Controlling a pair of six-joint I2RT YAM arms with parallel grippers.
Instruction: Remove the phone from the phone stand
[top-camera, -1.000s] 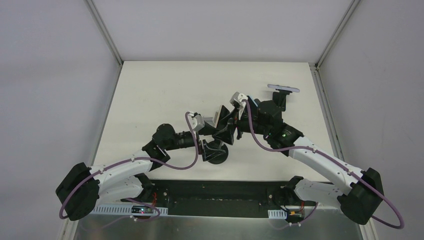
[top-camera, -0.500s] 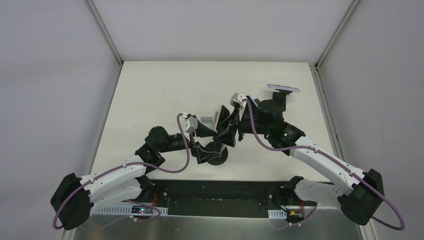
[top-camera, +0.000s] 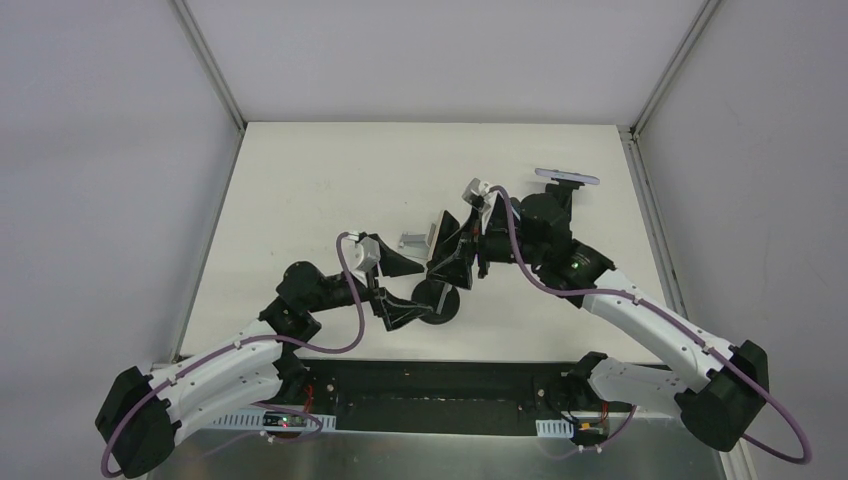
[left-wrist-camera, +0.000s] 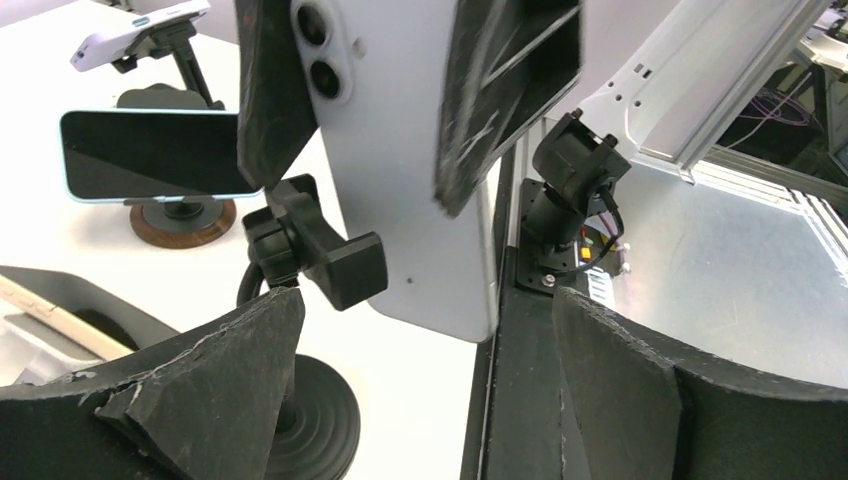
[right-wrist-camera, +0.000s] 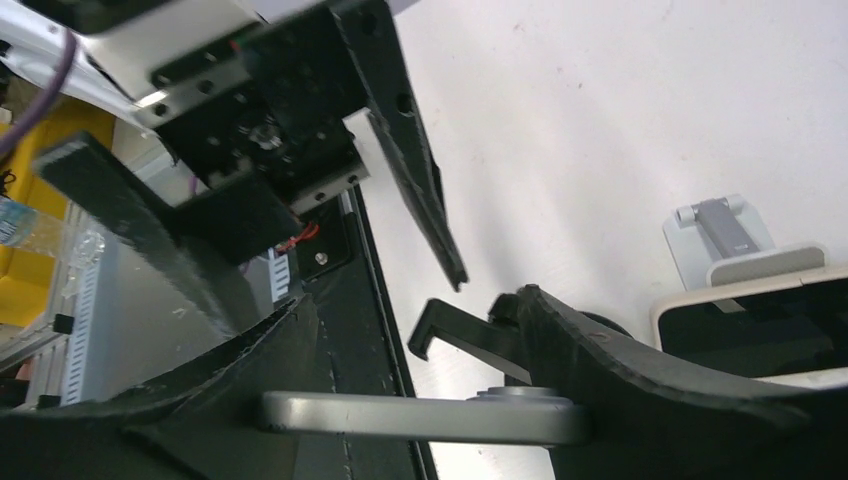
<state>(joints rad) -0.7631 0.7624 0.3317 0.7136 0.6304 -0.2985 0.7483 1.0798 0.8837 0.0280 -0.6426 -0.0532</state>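
A robot lab is shown. A white table (top-camera: 320, 190) is shut in by plain walls (top-camera: 100, 180) and metal posts (top-camera: 208, 62), like a test booth. Two robot arms (top-camera: 230, 350) are bolted to a black plate (top-camera: 440, 385) at the table's near edge. Purple cables (top-camera: 360, 315) are looped along the arms. Small boards (top-camera: 285, 422) with tiny lit lamps are fixed beside a bare metal sheet (top-camera: 450, 458). Several phones (left-wrist-camera: 150, 152) are set on stands (left-wrist-camera: 183, 222), as things are laid out for tests.
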